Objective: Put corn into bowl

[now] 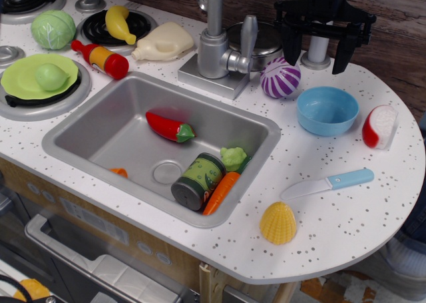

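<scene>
The corn is a small yellow ribbed dome lying on the white speckled counter near its front edge, right of the sink. The light blue bowl stands empty on the counter farther back and a little to the right of the corn. My black gripper hangs open and empty at the back, above the counter just behind the bowl, its two fingers spread wide. It is far from the corn.
A toy knife lies between corn and bowl. A purple striped ball sits left of the bowl, a red-and-white piece to its right. The sink holds a pepper, can, carrot and broccoli. Faucet and silver pot stand behind.
</scene>
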Action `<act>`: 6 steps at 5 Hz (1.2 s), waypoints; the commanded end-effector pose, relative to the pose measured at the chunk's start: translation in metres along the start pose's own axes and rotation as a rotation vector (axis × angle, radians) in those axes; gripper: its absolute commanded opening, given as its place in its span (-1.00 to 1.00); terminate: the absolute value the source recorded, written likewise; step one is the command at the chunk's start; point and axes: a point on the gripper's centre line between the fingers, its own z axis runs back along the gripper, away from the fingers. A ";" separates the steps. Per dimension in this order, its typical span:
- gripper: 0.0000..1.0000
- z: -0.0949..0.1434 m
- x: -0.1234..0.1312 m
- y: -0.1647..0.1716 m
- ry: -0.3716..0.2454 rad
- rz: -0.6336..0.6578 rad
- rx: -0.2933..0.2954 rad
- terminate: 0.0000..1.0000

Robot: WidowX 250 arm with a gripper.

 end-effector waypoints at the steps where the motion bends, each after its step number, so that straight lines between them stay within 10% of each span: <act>1: 1.00 0.000 0.000 0.000 0.000 0.000 0.000 -1.00; 2: 1.00 0.025 -0.042 -0.016 -0.024 -0.005 0.108 -1.00; 4: 1.00 0.047 -0.113 -0.037 0.010 0.011 0.122 -1.00; 6: 1.00 0.019 -0.144 -0.039 0.005 -0.114 0.073 -1.00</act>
